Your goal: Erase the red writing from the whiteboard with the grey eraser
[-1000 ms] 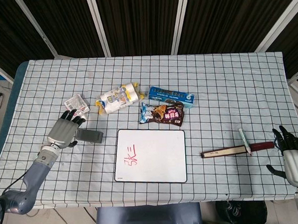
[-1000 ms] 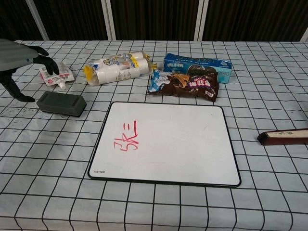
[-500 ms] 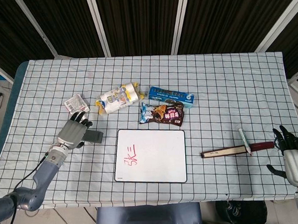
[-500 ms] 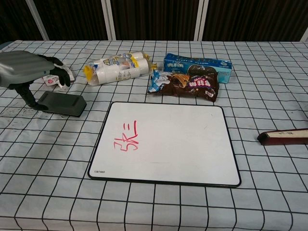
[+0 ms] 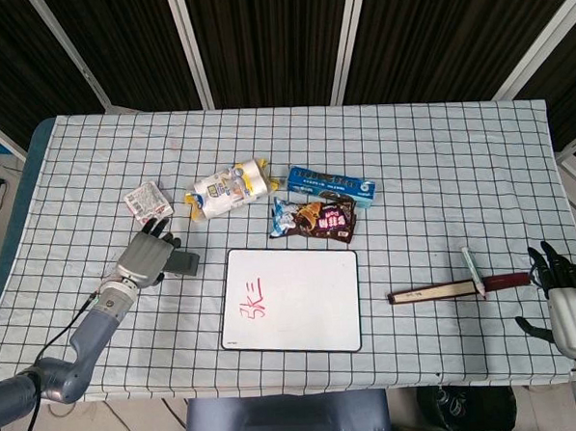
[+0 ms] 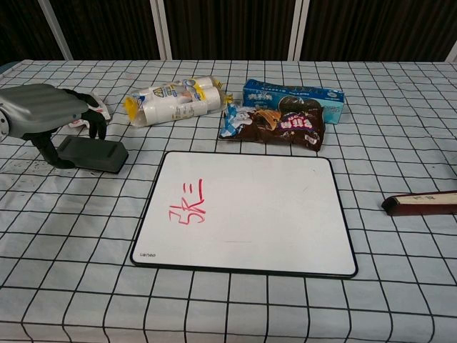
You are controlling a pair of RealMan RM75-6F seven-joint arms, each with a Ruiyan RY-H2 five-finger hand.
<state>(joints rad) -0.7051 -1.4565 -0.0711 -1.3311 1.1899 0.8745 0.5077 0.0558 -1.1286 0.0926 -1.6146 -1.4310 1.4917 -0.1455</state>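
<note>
Left of the whiteboard (image 6: pixel 243 213), left hand (image 6: pixel 44 114) arches over the grey eraser (image 6: pixel 96 154), fingers spread, touching, no grip; red writing (image 6: pixel 187 202) remains; right hand (image 5: pixel 568 302) open, far right.

A big table (image 5: pixel 440 159) stood in the middle of the room. A white cloth (image 5: pixel 101 158) with thin dark lines lay over it, and the lines made lots of little squares. At the left edge of the table, a strip of blue (image 5: pixel 30 181) showed from under the cloth. Behind the table, the wall was very dark, made of black panels (image 5: pixel 269 43). Pale bars (image 5: pixel 190 47) ran across the dark panels at a slant. Past the near edge of the table, something grey-blue (image 5: pixel 280 423) poked out from below. The light was bright and even on the cloth.
</note>
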